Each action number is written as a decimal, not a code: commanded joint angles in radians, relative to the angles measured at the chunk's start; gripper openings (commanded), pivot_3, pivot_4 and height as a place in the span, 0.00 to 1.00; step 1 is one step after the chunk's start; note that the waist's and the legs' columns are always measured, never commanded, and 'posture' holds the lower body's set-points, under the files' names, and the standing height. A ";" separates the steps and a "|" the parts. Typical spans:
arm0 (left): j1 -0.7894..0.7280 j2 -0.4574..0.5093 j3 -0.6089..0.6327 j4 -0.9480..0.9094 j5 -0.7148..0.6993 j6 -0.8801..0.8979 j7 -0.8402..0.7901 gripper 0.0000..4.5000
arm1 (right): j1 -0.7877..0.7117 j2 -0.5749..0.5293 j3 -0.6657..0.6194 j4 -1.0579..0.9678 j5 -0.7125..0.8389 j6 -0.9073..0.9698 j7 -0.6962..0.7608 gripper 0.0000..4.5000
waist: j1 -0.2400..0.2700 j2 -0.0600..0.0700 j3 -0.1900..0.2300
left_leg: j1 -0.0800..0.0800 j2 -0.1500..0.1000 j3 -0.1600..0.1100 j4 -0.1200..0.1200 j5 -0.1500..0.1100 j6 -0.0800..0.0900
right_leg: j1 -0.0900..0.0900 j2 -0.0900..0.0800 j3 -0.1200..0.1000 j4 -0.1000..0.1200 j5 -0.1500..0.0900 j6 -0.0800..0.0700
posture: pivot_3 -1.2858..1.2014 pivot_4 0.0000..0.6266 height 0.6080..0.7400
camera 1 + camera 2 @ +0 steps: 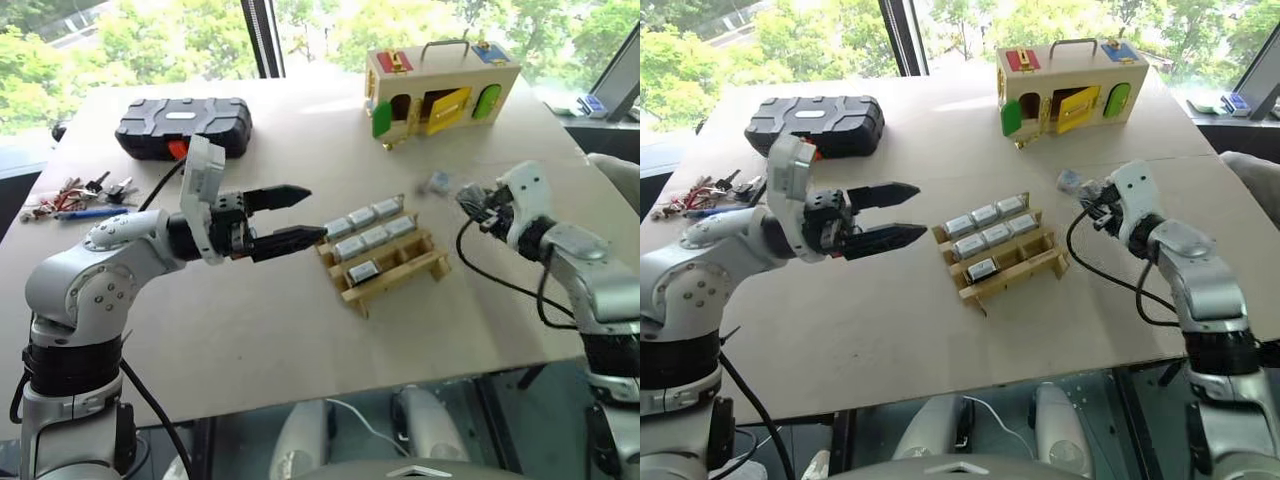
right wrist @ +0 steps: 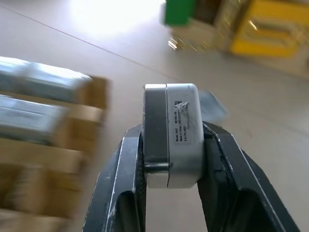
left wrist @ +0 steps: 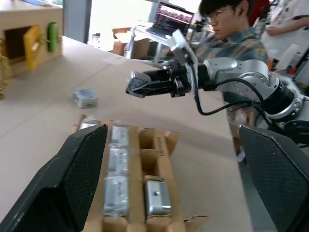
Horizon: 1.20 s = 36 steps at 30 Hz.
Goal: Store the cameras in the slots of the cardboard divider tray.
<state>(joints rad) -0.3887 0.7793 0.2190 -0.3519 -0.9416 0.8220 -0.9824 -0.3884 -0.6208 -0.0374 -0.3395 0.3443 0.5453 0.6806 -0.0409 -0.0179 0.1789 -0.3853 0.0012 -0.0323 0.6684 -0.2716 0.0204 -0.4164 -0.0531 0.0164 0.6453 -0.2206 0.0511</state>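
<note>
The cardboard divider tray [image 1: 412, 262] lies at mid-table, with several pale grey-blue cameras [image 1: 361, 217] filling its two far rows and one more [image 1: 362, 271] in the near row. My left gripper [image 1: 315, 212] hovers open just left of the tray, pointing at it, nothing between its fingers. To the tray's right, my right gripper [image 2: 171, 145] is shut on a camera [image 2: 174, 125], held above the table. Another loose camera [image 1: 438, 181] rests on the table beyond the tray's right end, near the right gripper [image 1: 466, 196].
A black case [image 1: 183, 125] sits at the far left and a bunch of keys [image 1: 75, 192] at the left edge. The wooden box with coloured doors [image 1: 440, 90] stands at the far right. A person [image 3: 227, 29] sits past the table's right side.
</note>
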 commanded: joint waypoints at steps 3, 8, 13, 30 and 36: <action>0.145 -0.001 0.116 -0.007 -0.006 -0.155 -0.164 1.00 | -0.039 -0.056 0.145 -0.063 -0.044 -0.143 0.173 0.23 | -0.002 -0.001 0.000 | 0.002 0.002 0.001 0.000 0.000 0.000 | 0.001 0.002 0.000 0.000 0.000 0.000 | 0.52 0.24 1.00; 0.255 0.087 0.161 0.036 -0.001 -0.196 -0.341 1.00 | -0.168 -0.011 0.292 0.116 -0.154 -0.314 0.270 0.23 | 0.005 0.000 0.001 | 0.003 0.003 0.002 0.002 0.001 -0.001 | 0.001 0.004 0.000 0.000 -0.001 -0.007 | 0.52 0.24 1.00; 0.342 0.101 0.224 0.006 -0.009 -0.197 -0.338 1.00 | -0.206 -0.030 0.368 0.272 -0.240 -0.511 0.391 0.23 | 0.019 0.000 0.001 | 0.001 0.004 0.001 0.002 0.001 -0.002 | 0.001 0.004 -0.001 -0.001 0.001 -0.004 | 0.52 0.24 1.00; 0.501 0.079 0.342 -0.102 -0.062 -0.190 -0.256 1.00 | -0.315 0.016 0.411 0.585 -0.289 -0.797 0.609 0.23 | 0.023 0.000 0.001 | 0.004 0.005 0.002 0.001 0.001 -0.002 | 0.002 0.003 0.000 -0.002 0.001 -0.007 | 0.52 0.24 1.00; 0.554 0.069 0.376 -0.133 -0.077 -0.194 -0.232 1.00 | -0.342 0.021 0.409 0.631 -0.290 -0.851 0.655 0.23 | 0.025 0.000 0.001 | 0.004 0.006 0.001 0.000 0.001 -0.002 | 0.002 0.005 -0.001 -0.001 0.002 -0.007 | 0.52 0.24 1.00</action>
<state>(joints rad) 0.1591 0.8536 0.5585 -0.4582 -0.9961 0.6412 -1.2176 -0.7274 -0.5864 0.3744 0.2905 0.0574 -0.2814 1.3049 -0.0161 -0.0175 0.1800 -0.3814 0.0071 -0.0309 0.6688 -0.2704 0.0179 -0.4141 -0.0486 0.0157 0.6438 -0.2190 0.0438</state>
